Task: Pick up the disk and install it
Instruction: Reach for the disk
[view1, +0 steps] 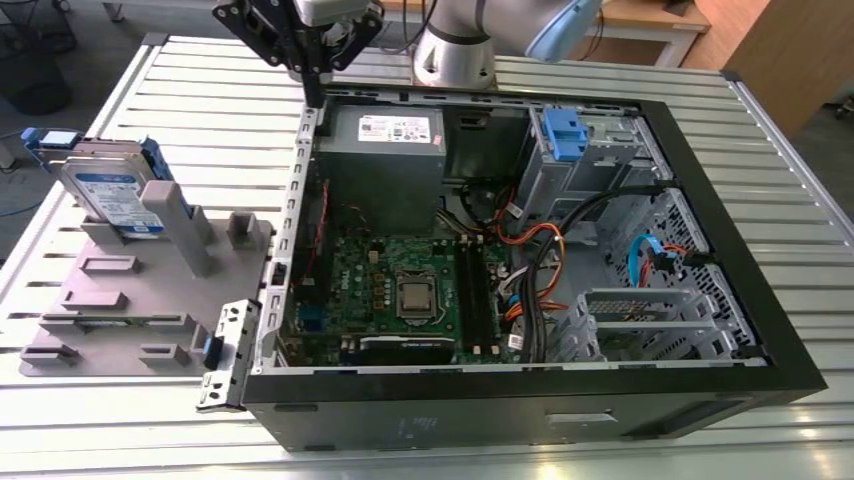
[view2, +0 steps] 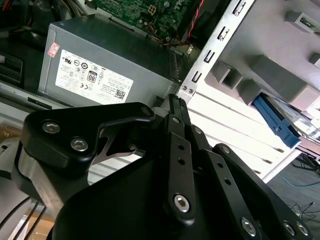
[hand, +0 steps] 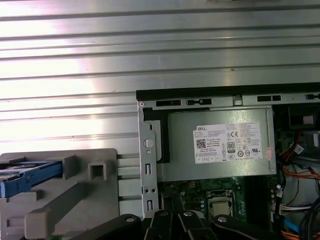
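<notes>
The disk (view1: 114, 195) is a silver drive with a blue-and-white label and blue side rails. It stands on edge in the grey holder block (view1: 134, 290), on the exterior view's left. Both wrist views catch its blue rail (view2: 277, 122) (hand: 30, 175). My gripper (view1: 315, 97) hangs above the back left corner of the open computer case (view1: 534, 400), well away from the disk. Its black fingers (view2: 172, 107) are pressed together at the tips with nothing between them, just over the case's metal edge beside the power supply.
The grey power-supply box (view1: 384, 150) fills the case's back left corner, and the motherboard (view1: 400, 290) lies below it. A drive cage with a blue bracket (view1: 566, 133) sits at the back right, among loose cables (view1: 534, 250). The ribbed metal table (view1: 174, 80) surrounds everything.
</notes>
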